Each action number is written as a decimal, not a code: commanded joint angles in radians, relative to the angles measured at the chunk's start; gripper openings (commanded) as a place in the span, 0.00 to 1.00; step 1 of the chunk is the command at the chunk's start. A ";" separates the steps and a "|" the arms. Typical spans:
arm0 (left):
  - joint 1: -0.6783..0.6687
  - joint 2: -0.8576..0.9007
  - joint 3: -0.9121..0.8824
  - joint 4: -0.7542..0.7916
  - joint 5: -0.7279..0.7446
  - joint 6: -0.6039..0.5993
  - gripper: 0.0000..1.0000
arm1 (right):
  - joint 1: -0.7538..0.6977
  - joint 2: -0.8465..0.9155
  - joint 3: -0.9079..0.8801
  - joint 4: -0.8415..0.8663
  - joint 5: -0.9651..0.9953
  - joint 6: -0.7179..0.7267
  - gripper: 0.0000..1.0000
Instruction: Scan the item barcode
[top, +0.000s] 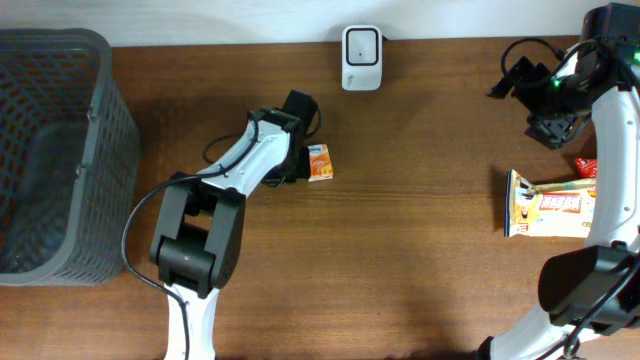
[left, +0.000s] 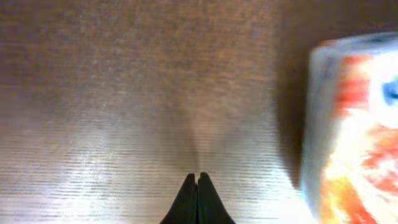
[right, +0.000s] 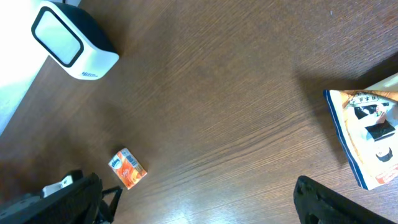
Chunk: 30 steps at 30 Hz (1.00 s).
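Shut tight, the left jaws: left gripper (left: 198, 188) has its two dark tips pressed together with nothing between them, pointing down at bare wood. Just to their right in the wrist view sits the orange box (left: 354, 130), blurred, flat on the table (top: 400, 260) and clear of the tips. From overhead that box (top: 320, 162) lies right beside the left wrist, below and a little left of the scanner (top: 361, 57), which stands at the table's far edge.

Over to the right gripper (right: 198, 183): jaws spread wide, one finger at each lower corner of its own view, holding nothing. It hangs high at the far right. Its camera takes in the scanner, the orange box and a snack pack (right: 370, 134) lying flat. Overhead puts that pack (top: 550, 205) near the right edge, well apart from the box. A grey basket (top: 60, 60) fills the far left.
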 joint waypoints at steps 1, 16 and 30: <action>0.007 -0.033 0.130 -0.033 0.121 0.040 0.00 | 0.005 -0.006 0.008 -0.003 -0.008 -0.002 0.98; 0.007 0.083 0.106 0.148 0.184 0.061 0.00 | 0.005 -0.006 0.008 -0.003 -0.008 -0.002 0.98; 0.009 0.108 0.106 0.085 -0.068 0.060 0.00 | 0.005 -0.006 0.008 -0.003 -0.008 -0.002 0.98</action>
